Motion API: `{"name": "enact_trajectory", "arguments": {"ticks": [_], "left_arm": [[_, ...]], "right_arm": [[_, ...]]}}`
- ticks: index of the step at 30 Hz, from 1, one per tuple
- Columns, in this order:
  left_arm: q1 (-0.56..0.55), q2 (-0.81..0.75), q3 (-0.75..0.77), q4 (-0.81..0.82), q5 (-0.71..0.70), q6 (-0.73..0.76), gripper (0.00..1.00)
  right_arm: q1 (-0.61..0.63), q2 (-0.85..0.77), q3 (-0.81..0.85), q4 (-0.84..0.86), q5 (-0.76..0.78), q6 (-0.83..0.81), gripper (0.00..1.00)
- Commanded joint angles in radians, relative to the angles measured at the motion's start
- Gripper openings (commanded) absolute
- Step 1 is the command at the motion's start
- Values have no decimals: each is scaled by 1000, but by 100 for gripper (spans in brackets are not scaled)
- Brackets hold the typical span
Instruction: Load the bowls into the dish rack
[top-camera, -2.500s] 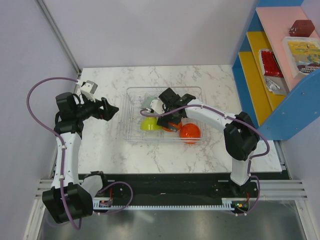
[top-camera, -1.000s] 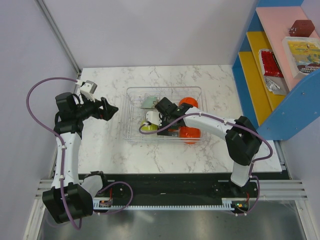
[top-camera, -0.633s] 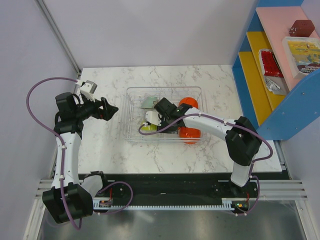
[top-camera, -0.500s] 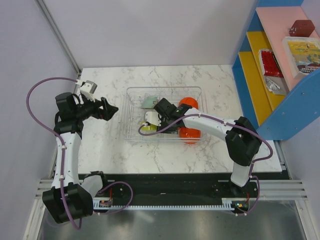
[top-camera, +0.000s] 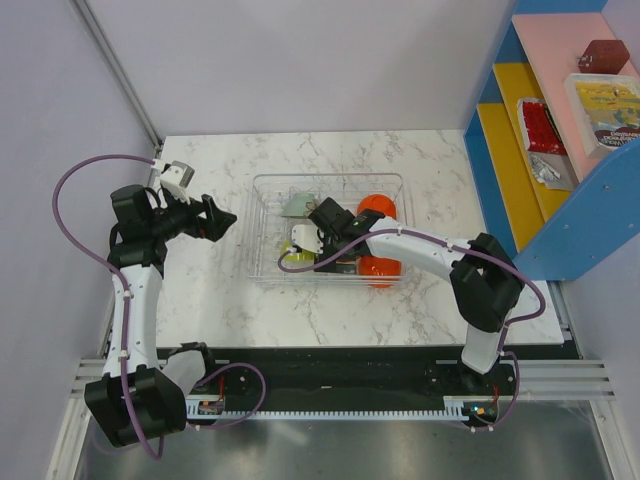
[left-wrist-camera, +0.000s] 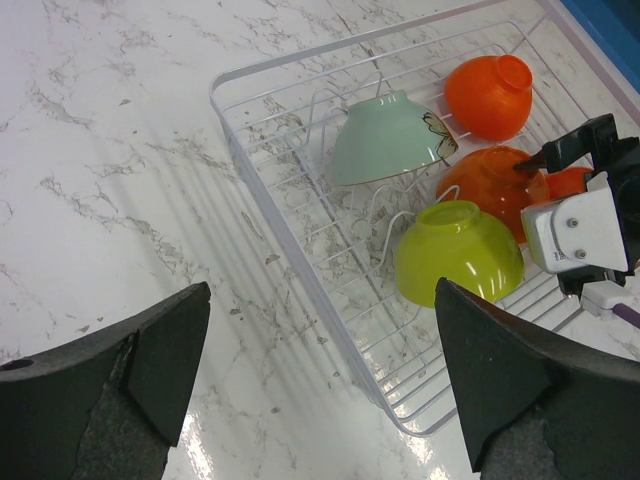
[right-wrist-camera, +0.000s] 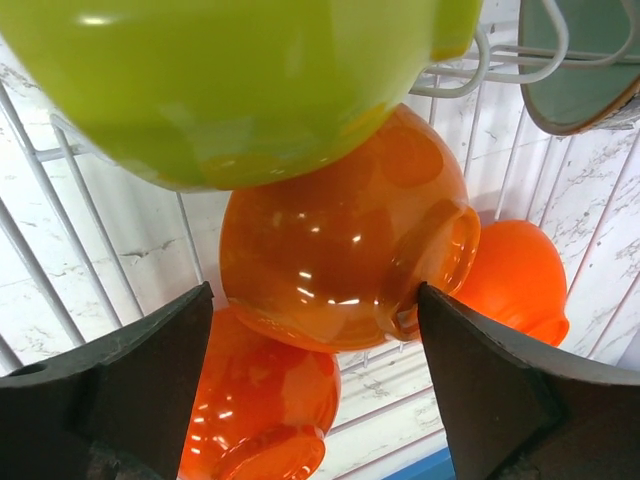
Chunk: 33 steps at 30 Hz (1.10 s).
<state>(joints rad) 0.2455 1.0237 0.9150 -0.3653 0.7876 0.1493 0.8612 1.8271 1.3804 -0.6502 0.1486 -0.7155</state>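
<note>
A white marble table (top-camera: 400, 300) sits between lavender walls, with a blue shelf unit (top-camera: 520, 170) at its right edge. The dish rack (top-camera: 262, 270), a clear tray with low walls and wire ribs, lies at the middle of the table. Five bowls are inside it. A pale green bowl (left-wrist-camera: 385, 137) leans on its side at the far left of the rack. A lime bowl (left-wrist-camera: 458, 252) is tipped over just nearer than it. Against the lime bowl lies the middle orange bowl (right-wrist-camera: 340, 260), also on its side. A far orange bowl (top-camera: 377, 204) sits at the rack's far right, and a third orange bowl (top-camera: 378, 266) is by the near right wall. The right gripper (right-wrist-camera: 315, 290) is down in the rack beside the lime bowl, its fingers spread wide on either side of the middle orange bowl. Whether they touch it cannot be told. The left gripper (left-wrist-camera: 320, 300) hangs over bare marble to the left of the rack, fingers wide apart and holding nothing.
</note>
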Motion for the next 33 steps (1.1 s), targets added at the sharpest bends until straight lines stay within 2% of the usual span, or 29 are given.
{"name": "enact_trajectory", "arguments": {"ticks": [1, 8, 13, 19, 27, 33], "left_arm": [[5, -17, -1, 20, -4, 3, 100], [6, -17, -1, 19, -5, 4, 100], [6, -16, 2, 19, -5, 6, 100], [6, -20, 1, 19, -5, 4, 100], [6, -22, 4, 20, -5, 1, 100], [6, -20, 4, 20, -7, 3, 100]], "right_arm": [[-1, 20, -35, 35, 12, 7, 86], [-1, 28, -55, 80, 20, -12, 79], [-1, 12, -58, 95, 39, -15, 63], [1, -29, -46, 93, 69, -22, 48], [2, -48, -12, 99, 132, -35, 47], [1, -66, 9, 115, 167, -44, 40]]}}
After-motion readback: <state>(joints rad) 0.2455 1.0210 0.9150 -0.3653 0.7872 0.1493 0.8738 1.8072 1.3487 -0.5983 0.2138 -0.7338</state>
